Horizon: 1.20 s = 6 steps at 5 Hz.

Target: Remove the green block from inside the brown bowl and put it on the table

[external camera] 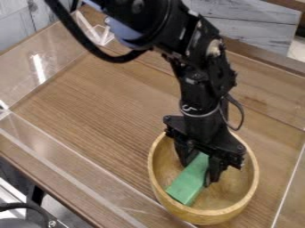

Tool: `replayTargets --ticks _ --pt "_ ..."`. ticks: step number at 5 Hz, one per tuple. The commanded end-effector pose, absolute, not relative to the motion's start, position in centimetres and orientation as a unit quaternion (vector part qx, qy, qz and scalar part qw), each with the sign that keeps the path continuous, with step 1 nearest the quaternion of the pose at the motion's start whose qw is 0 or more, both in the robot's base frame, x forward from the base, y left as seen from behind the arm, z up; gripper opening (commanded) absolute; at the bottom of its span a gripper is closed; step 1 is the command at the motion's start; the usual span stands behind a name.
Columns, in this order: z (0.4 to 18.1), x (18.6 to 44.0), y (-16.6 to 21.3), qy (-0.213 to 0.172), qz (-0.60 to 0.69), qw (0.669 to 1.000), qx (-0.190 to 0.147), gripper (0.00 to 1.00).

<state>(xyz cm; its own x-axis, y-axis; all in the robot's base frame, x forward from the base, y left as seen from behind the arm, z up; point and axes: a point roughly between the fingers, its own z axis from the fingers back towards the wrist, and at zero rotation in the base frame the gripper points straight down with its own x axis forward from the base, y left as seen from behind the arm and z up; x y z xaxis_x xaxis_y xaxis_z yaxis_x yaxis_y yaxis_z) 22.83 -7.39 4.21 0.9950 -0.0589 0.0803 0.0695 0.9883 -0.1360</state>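
Your pincer [205, 163] points straight down into the bowl [202, 176], its fingers straddling the upper end of the green block [193, 181]; whether they have actually clamped on it cannot be told from this view. The block lies tilted inside the bowl, lower end toward the near-left inner wall, upper end between the fingers. The bowl sits on the table [107, 102], near its front right corner.

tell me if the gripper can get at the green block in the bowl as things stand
Probably yes. The gripper points down inside the brown bowl, its fingers either side of the green block's upper end. Nothing else lies in the bowl, and its low rim does not block the arm. Whether it is gripped yet is unclear.
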Motion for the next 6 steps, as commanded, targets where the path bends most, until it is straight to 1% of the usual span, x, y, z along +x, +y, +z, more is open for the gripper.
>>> replayTargets --ticks 1,6 --pt "6.4 23.9 -7.4 -0.066 -0.028 0.994 -0.078 0.0" --pt "8.5 24.1 -6.3 -0.062 -0.017 0.993 -0.096 0.0"
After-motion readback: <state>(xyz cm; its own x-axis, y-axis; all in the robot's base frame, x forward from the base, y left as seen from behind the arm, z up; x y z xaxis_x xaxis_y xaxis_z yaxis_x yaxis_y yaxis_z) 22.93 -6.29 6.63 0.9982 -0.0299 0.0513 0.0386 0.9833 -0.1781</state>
